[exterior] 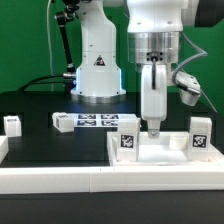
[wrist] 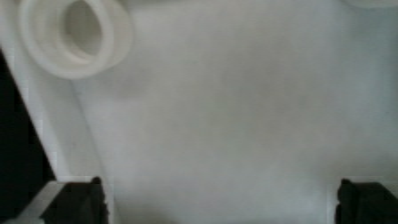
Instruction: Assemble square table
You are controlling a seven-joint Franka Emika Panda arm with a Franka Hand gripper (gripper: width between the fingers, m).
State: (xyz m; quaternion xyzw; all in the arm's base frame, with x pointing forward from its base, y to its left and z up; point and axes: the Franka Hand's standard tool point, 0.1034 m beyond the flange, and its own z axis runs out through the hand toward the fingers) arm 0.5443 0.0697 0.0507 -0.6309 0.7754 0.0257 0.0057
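Fingers (wrist: 71, 203) spread wide apart, low over white square tray (exterior: 165, 152), tagged leg (exterior: 128, 140) on ext. view's left of them, another leg (exterior: 200, 135) on right.

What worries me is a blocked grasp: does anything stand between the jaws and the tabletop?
Nothing visible does. The gripper hangs close over the tabletop, jaws open, and the wrist view shows its white surface.
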